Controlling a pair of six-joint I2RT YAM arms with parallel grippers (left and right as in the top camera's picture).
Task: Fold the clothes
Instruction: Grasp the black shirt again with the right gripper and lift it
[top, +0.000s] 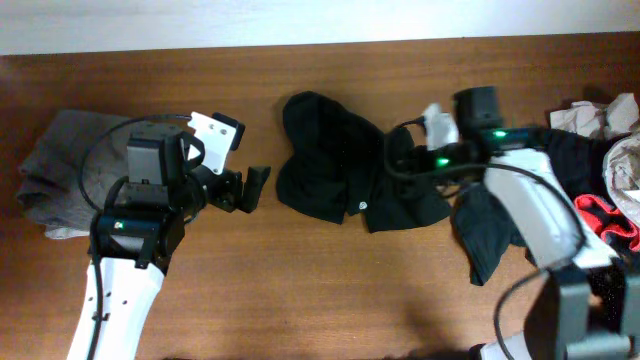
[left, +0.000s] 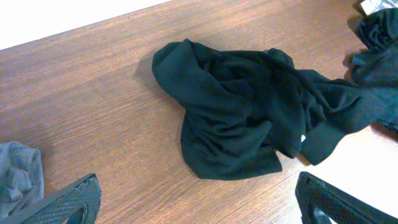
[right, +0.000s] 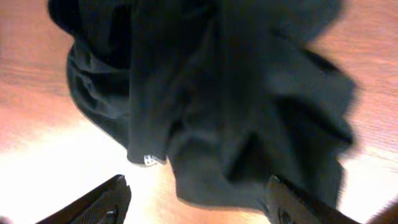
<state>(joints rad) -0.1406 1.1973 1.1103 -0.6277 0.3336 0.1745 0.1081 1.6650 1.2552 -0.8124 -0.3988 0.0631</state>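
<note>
A crumpled black T-shirt (top: 335, 160) lies in a heap at the table's middle, with a small white logo (top: 361, 208) near its front edge. My left gripper (top: 255, 190) is open and empty, just left of the shirt. In the left wrist view the shirt (left: 242, 118) lies ahead of the open fingers (left: 199, 208), apart from them. My right gripper (top: 397, 160) is low over the shirt's right side. In the right wrist view its fingers (right: 196, 208) are open at the shirt's (right: 217, 93) edge, with the logo (right: 149, 160) between them. They hold nothing.
A grey garment (top: 65, 170) lies at the far left, partly under my left arm; it also shows in the left wrist view (left: 18, 177). Another black garment (top: 490, 235) lies under my right arm. A pile of black, red (top: 605, 220) and beige (top: 590, 115) clothes sits at the right edge.
</note>
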